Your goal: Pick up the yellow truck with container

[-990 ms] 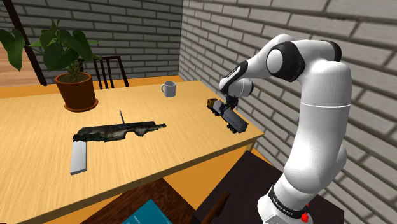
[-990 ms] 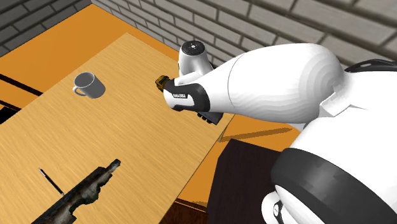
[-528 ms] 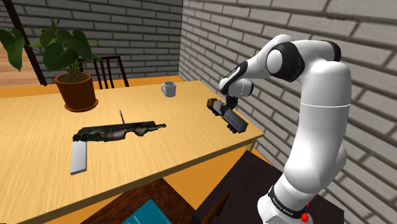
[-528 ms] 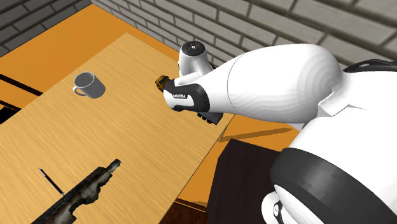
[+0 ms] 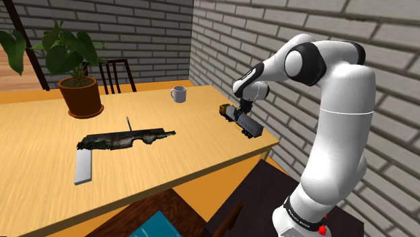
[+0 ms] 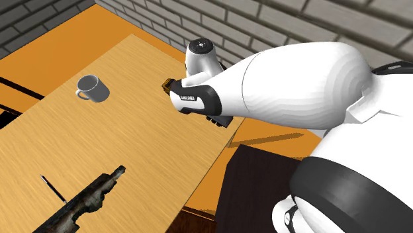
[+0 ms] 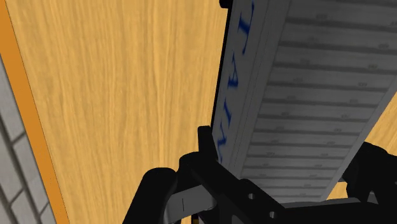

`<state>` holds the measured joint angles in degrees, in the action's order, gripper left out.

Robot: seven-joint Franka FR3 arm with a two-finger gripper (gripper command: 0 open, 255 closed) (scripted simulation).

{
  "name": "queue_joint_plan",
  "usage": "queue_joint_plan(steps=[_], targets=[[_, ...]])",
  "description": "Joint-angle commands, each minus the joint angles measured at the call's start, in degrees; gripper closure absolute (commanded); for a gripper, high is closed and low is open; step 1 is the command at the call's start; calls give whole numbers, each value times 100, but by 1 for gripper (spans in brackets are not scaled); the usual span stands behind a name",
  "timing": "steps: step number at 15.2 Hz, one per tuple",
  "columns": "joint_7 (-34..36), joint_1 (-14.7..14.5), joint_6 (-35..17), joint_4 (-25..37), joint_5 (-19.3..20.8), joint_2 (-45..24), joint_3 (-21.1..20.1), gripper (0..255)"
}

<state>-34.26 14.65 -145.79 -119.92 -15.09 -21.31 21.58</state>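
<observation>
End effector [image 5: 240, 108] is clenched on the truck [image 5: 248, 125], grasping it across the container. In the wrist view the grey ribbed container [image 7: 305, 95] with blue lettering sits between the two black fingers. One finger [image 7: 205, 149] presses on the lettered side and the other [image 7: 375, 168] is against the opposite edge. The truck is near the tabletop [image 5: 175, 161] corner closest to the brick wall [image 5: 269, 34], at the shoulder view's right end. Its yellow cab [image 5: 223, 109] points toward the mug [image 5: 178, 93] and its container end toward the tabletop edge. Can't tell if the wheels touch the wood or hang just above it. In the second exterior view the white arm [image 6: 291, 86] covers most of the truck, with the yellow cab [image 6: 167, 84] poking out beside the wrist. The mug [image 6: 92, 87] is well apart from the truck. A dark rifle [image 5: 124, 140] lies mid-tabletop, with a thin pen [image 5: 128, 123] just behind it and a flat grey slab [image 5: 83, 165] at its butt end. A potted plant [image 5: 79, 94] is at the far side and a chair [image 5: 118, 75] stands behind the tabletop.
</observation>
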Motion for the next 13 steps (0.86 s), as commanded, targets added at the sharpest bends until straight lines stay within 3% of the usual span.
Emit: queue_joint_plan(steps=[1, 13], targets=[[58, -36, 109, 22, 76, 107, 45, 255], [337, -179, 741, 161, 472, 647, 238, 255]])
